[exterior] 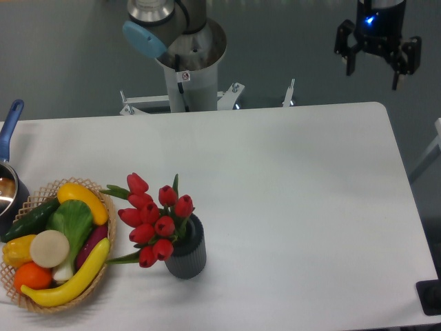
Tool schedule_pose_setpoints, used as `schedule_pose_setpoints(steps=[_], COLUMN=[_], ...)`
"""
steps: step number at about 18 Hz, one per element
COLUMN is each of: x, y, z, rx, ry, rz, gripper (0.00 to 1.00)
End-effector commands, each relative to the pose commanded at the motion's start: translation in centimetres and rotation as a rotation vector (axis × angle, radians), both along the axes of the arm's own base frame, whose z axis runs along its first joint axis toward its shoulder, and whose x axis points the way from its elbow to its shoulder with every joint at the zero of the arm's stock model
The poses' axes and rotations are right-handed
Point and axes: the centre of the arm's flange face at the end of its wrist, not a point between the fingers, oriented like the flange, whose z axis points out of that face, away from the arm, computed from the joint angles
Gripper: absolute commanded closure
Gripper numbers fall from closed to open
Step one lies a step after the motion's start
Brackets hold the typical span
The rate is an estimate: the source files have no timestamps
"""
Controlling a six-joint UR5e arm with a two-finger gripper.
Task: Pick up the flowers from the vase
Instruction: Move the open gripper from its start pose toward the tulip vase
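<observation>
The flowers (155, 219), a bunch of red tulip buds with green stems and leaves, stand in the vase (187, 256), a small dark grey ribbed pot at the front left-centre of the white table (296, 207). The blooms lean left toward the basket. My gripper (373, 72) hangs high at the top right, beyond the table's far edge and well away from the flowers. Its two black fingers are spread apart with nothing between them.
A woven basket (52, 303) with fruit and vegetables sits at the front left, close beside the flowers. A blue-handled pot (8, 186) pokes in at the left edge. The arm's base column (186, 76) rises behind the table's far edge.
</observation>
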Motion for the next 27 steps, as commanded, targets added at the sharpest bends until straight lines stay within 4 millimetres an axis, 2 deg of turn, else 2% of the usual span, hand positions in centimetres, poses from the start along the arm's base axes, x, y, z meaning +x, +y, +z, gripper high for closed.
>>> schedule_pose_setpoints(steps=[3, 5, 8, 14, 17, 21, 24, 27], x=[0.3, 0.9, 1.7, 3.2, 5.1, 6.7, 7.3, 8.3], y=[0.1, 1.0, 1.2, 1.6, 3.9, 5.1, 6.0, 9.2], z=[-0.6, -0.7, -2.9, -4.5, -5.7, -7.4, -7.3, -7.6], rx=[-0.001, 0.001, 0.0, 0.063, 0.195, 0.375, 0.427, 0.535], ry=[-0.012, -0.017, -0.051, -0.081, -0.157, -0.266, -0.284, -0.332], rz=[-0.003, -0.023, -0.028, 0.028, 0.051, 0.06, 0.033, -0.056], gripper=[0.0, 0.0, 0.0, 0.0, 0.0, 0.0, 0.0, 0.0])
